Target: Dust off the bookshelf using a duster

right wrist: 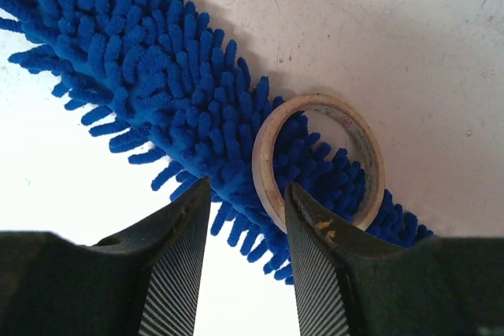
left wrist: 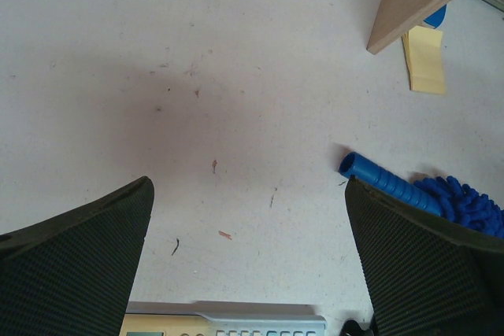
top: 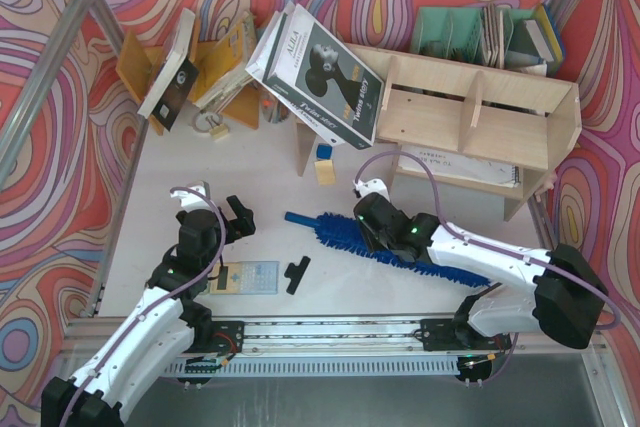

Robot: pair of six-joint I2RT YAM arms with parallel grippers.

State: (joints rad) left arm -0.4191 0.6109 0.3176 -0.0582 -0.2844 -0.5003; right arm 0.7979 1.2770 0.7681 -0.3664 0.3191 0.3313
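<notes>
The blue fluffy duster (top: 335, 235) lies flat on the table, its dark blue handle (left wrist: 386, 181) pointing left. My right gripper (top: 362, 232) is down over its bristled part. In the right wrist view the gripper (right wrist: 244, 194) has its jaws partly apart, straddling the near edge of the bristles (right wrist: 157, 76) without pinching them. A tape roll (right wrist: 319, 163) rests on the duster against the right finger. My left gripper (left wrist: 248, 186) hangs wide open over bare table, left of the handle. The pale plywood bookshelf (top: 480, 112) stands at the back right.
A calculator (top: 248, 277) and a black clip (top: 298, 273) lie near the left arm. A large book (top: 320, 72) leans on the shelf's left end. An orange rack (top: 225, 67) and a green organizer (top: 450, 32) stand at the back. A yellow pad (left wrist: 425, 59) sits by the shelf leg.
</notes>
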